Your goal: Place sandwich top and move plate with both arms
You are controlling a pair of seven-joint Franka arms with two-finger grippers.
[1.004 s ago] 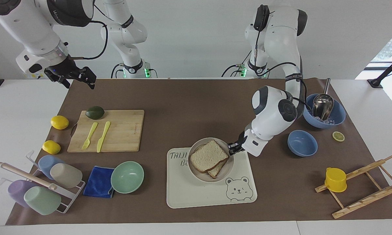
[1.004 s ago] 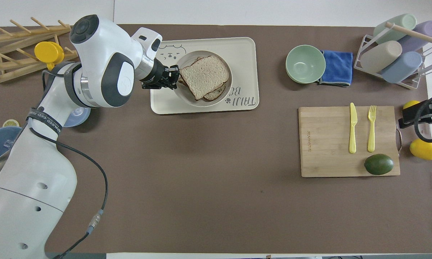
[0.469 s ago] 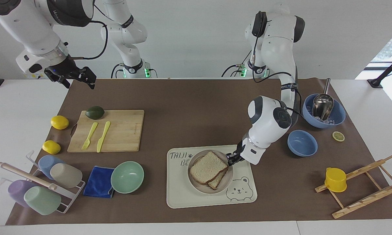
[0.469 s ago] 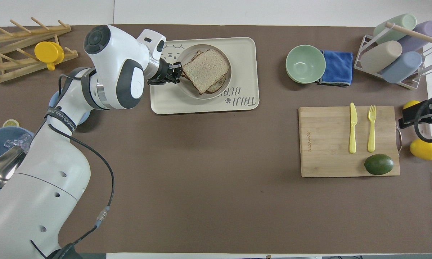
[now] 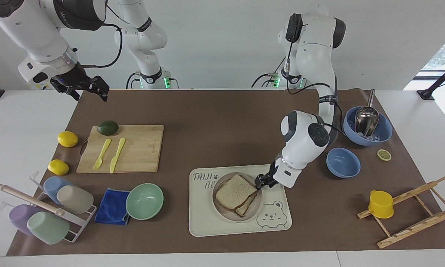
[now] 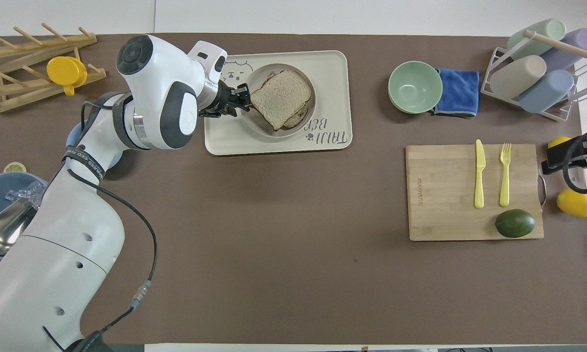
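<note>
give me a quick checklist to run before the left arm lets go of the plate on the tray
1. plate lies wholly on the bear-printed tray, inside its rim: ok.
2. sandwich top sits on the lower slice, within the plate's rim: ok, though turned askew of that slice.
3. left gripper is at the plate's rim toward the left arm's end; whether its jaws hold the rim: cannot tell.
4. plate fully set down, not tilted: cannot tell.
5. right gripper is up over the table's edge near the cutting board, waiting, away from the plate: ok.
</note>
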